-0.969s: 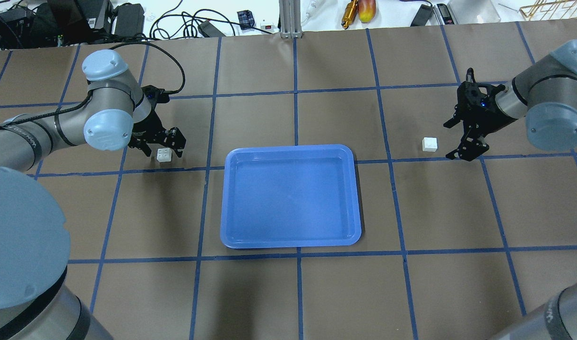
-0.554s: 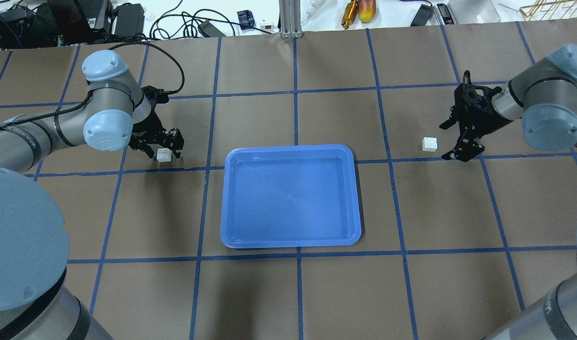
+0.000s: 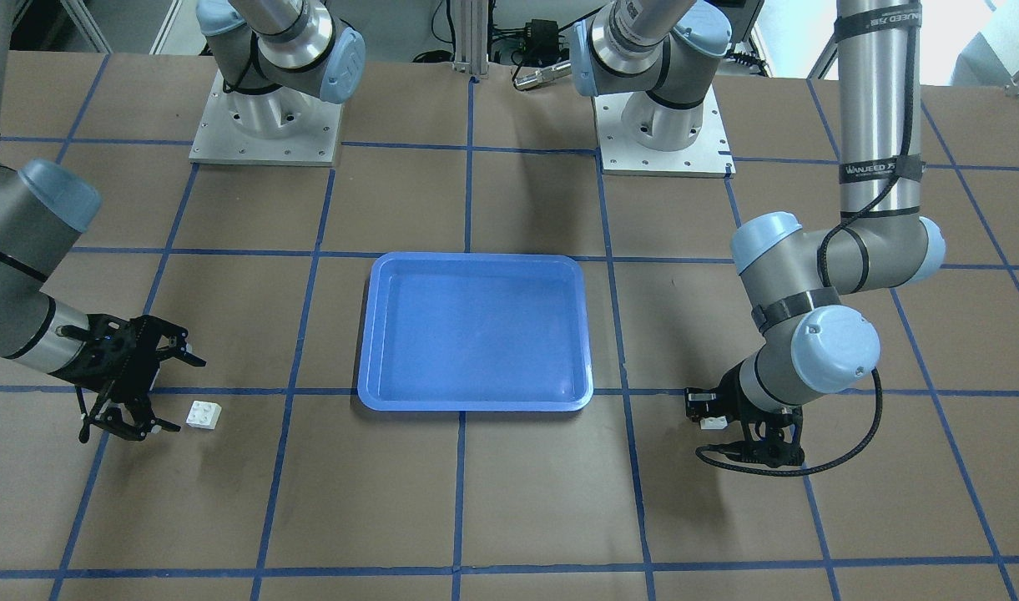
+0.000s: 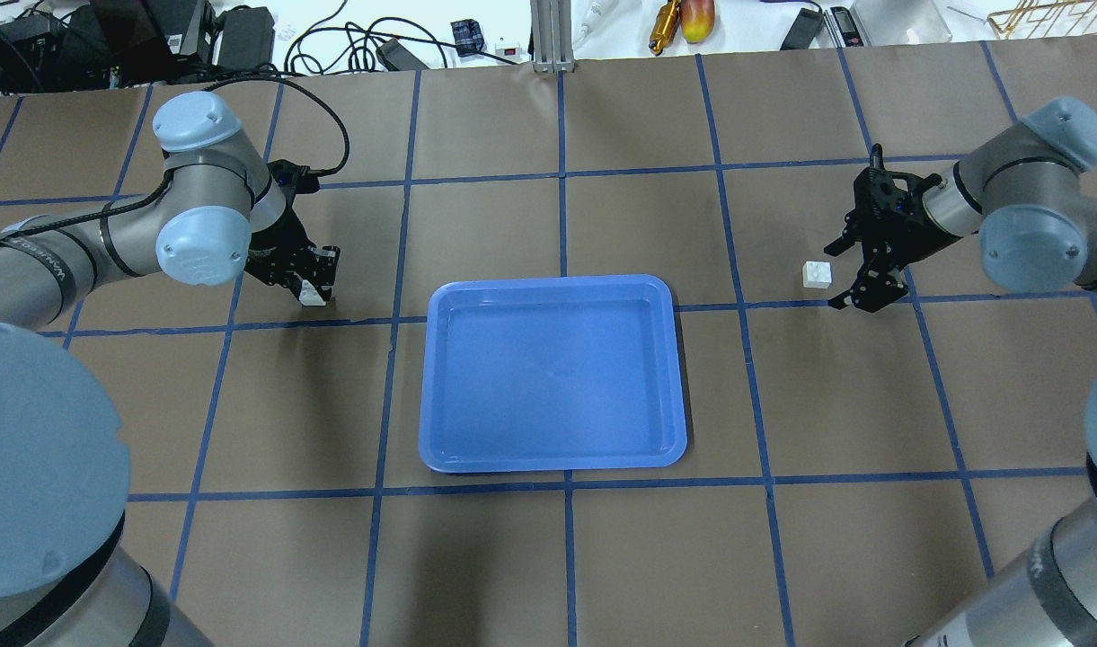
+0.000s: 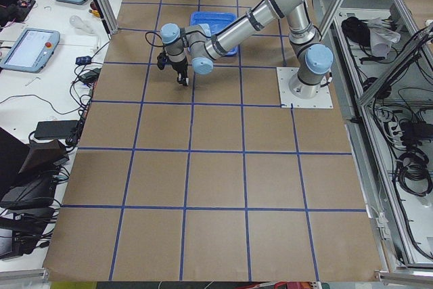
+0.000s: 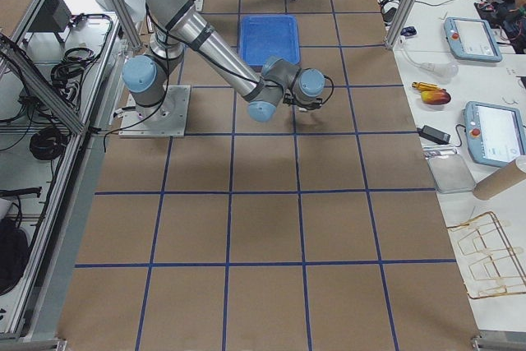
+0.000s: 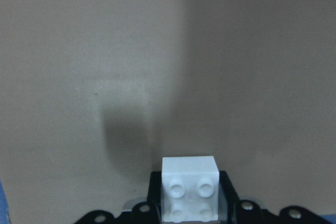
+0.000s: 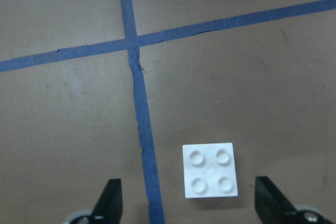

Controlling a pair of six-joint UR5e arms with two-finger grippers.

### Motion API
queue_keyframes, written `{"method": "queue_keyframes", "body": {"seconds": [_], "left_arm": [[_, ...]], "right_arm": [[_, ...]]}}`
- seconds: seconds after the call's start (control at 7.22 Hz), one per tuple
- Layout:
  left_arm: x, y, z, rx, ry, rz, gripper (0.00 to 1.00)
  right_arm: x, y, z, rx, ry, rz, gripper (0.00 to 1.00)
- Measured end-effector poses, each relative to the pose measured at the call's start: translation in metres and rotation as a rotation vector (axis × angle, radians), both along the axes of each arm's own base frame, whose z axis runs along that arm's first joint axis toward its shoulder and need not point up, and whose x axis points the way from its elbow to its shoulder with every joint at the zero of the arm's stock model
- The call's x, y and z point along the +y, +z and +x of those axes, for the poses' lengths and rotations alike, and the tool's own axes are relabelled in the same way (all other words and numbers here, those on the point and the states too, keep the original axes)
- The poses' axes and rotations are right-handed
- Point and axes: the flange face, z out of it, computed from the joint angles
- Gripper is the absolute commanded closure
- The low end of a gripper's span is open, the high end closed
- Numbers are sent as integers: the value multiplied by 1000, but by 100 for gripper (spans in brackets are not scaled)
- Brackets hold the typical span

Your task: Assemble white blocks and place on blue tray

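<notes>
My left gripper [image 4: 314, 275] is shut on a white block [image 4: 313, 290] still on the table, left of the blue tray [image 4: 552, 377]. The left wrist view shows this block [image 7: 189, 187] studs-up between the fingers. In the front view the gripper [image 3: 711, 411] holds the block [image 3: 709, 423]. My right gripper [image 4: 837, 277] is open, low over the table, right beside the second white block [image 4: 816, 274]. In the right wrist view that block [image 8: 210, 170] lies flat, studs up, between the open fingertips [image 8: 111, 198]. The tray [image 3: 476, 334] holds nothing.
The table is brown paper with a blue tape grid. Cables, tools and boxes [image 4: 404, 36] lie beyond the far edge. The two arm bases [image 3: 263, 125] stand at the robot's side of the table.
My left gripper's fingers have closed onto the white block. My right gripper has moved left, closer to the second block, still open.
</notes>
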Motion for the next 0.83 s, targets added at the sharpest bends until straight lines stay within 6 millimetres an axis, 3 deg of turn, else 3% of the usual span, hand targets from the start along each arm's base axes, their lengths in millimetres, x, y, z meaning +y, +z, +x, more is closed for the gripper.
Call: {"method": "queue_keyframes", "body": {"seconds": [0.14,0.28,0.42,0.69,0.83], "left_arm": [[-2,10,0,-2,1,-14,84],[-4,27,-6,9,0,-26,84],[-5,46,-23,47,9,-32,84],[3,79,-82,104,54,-41,84],[16,89,-130,108,73,-43,84]], "right_arm": [[-2,-8,0,2,3,-6,30],[-4,-12,1,1,6,-7,55],[-4,-13,2,3,6,-9,71],[-4,-12,2,4,7,-11,83],[-5,-9,2,3,7,-16,84]]}}
